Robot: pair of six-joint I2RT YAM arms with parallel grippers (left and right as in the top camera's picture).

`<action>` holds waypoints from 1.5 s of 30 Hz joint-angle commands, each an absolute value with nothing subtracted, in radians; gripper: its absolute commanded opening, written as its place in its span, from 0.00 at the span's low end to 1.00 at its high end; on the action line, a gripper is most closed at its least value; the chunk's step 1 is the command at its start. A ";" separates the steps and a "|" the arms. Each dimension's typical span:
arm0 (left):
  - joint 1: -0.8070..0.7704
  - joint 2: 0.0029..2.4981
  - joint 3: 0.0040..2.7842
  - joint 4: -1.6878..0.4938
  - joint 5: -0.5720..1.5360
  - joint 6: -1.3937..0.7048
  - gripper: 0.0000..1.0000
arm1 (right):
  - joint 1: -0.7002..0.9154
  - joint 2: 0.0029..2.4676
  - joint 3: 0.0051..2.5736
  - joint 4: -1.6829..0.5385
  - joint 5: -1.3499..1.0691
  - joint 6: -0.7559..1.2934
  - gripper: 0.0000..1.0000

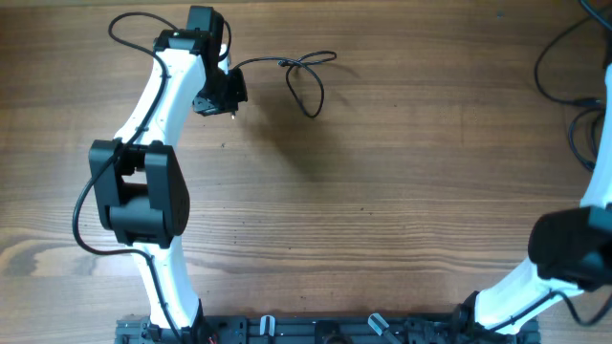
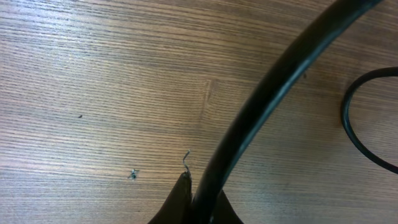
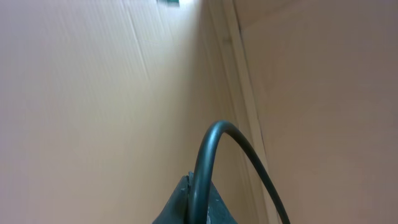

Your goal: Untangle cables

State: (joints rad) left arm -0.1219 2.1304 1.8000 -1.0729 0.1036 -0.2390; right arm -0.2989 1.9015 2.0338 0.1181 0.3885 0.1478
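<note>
Left gripper clamps a cable; its loop lies just right of that gripper. Right gripper pinches another cable.

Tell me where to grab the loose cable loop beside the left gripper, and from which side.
Probably best to grip the cable at the loop's bend nearest the robot, coming straight down from above. It lies flat on the table there, clear of the knot, with bare wood on either side.
</note>
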 commanded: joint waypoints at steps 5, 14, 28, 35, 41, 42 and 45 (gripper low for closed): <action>-0.128 2.143 1.797 -1.077 0.115 -0.244 0.04 | -0.296 2.141 2.040 -0.007 0.364 0.112 0.04; -0.128 2.143 1.797 -1.074 0.115 -0.244 0.04 | -0.297 2.226 2.040 -0.268 0.228 0.245 1.00; -0.130 2.143 1.797 -1.070 0.116 -0.244 0.04 | -0.289 2.170 2.040 -0.675 -0.213 0.350 1.00; -0.135 2.143 1.797 -1.069 0.223 -0.244 0.09 | -0.236 2.120 2.040 -0.831 -0.458 0.233 0.99; -0.151 2.143 1.797 -1.070 0.304 -0.244 0.43 | -0.127 2.111 2.040 -0.965 -0.525 0.160 1.00; -0.155 2.143 1.797 -1.070 0.304 -0.244 0.51 | -0.106 2.111 2.040 -0.975 -0.523 0.150 1.00; -0.168 2.143 1.797 -1.069 0.303 -0.244 0.98 | -0.035 2.111 2.040 -0.997 -0.521 0.136 1.00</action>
